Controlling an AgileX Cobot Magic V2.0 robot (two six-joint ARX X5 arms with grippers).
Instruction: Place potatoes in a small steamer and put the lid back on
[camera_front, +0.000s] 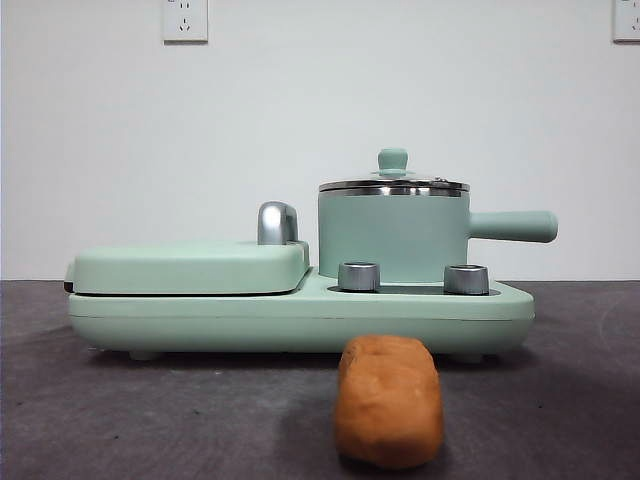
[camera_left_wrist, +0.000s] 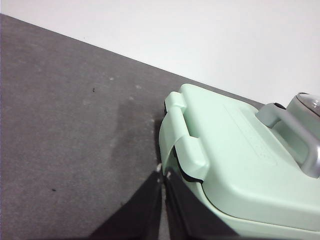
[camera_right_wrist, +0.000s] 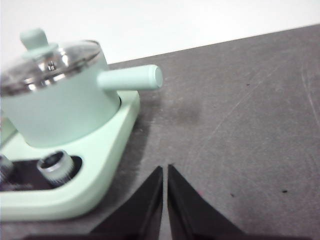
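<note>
The orange-brown potato (camera_front: 389, 400) lies on the dark table in front of the green cooker base. The mint-green steamer pot (camera_front: 393, 238) stands on the base's right side, its handle (camera_front: 512, 226) pointing right. The glass lid (camera_front: 393, 184) with its green knob sits on the pot. The pot (camera_right_wrist: 62, 105) and lid (camera_right_wrist: 50, 60) also show in the right wrist view. My left gripper (camera_left_wrist: 163, 172) is shut and empty beside the griddle's end. My right gripper (camera_right_wrist: 165, 170) is shut and empty over bare table to the right of the pot. Neither gripper shows in the front view.
The flat green griddle (camera_front: 190, 268) with a hinged cover and steel handle (camera_front: 277, 222) takes the base's left half; it shows in the left wrist view (camera_left_wrist: 240, 165). Two steel dials (camera_front: 359, 276) (camera_front: 466, 279) sit on the base in front of the pot.
</note>
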